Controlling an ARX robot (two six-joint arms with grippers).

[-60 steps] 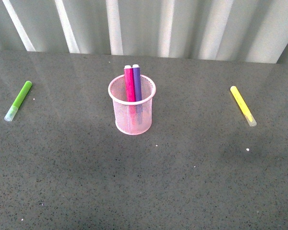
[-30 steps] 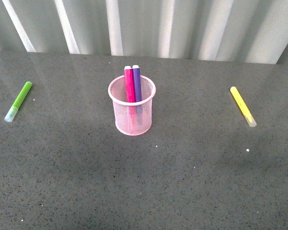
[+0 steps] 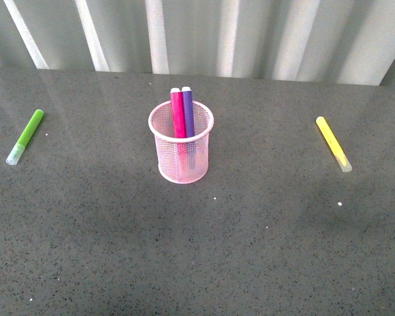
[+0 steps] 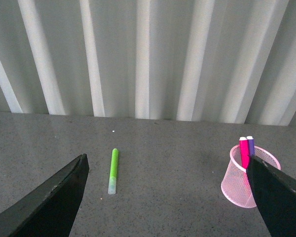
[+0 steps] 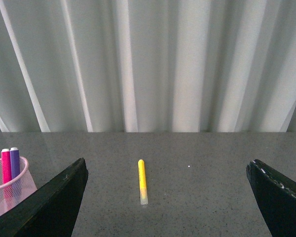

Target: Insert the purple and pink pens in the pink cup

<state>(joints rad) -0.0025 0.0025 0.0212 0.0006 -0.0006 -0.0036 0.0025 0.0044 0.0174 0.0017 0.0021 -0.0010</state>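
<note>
Front: pink cup (image 3: 181,150) upright mid-worktop (image 3: 197,250); pink pen (image 3: 178,115) and purple pen (image 3: 187,113) stand in it side by side, long axes near vertical, white ends up, leaning slightly back. Lime marker (image 3: 25,137) far left, yellow marker (image 3: 333,144) far right, both flat.
Left wrist: left hand (image 4: 170,197) spread wide, holding nothing; cup beside one finger.
Right wrist: right hand (image 5: 167,200) spread wide, holding nothing.

Right hand has opened; no other visible change, only a slight shift in framing
</note>
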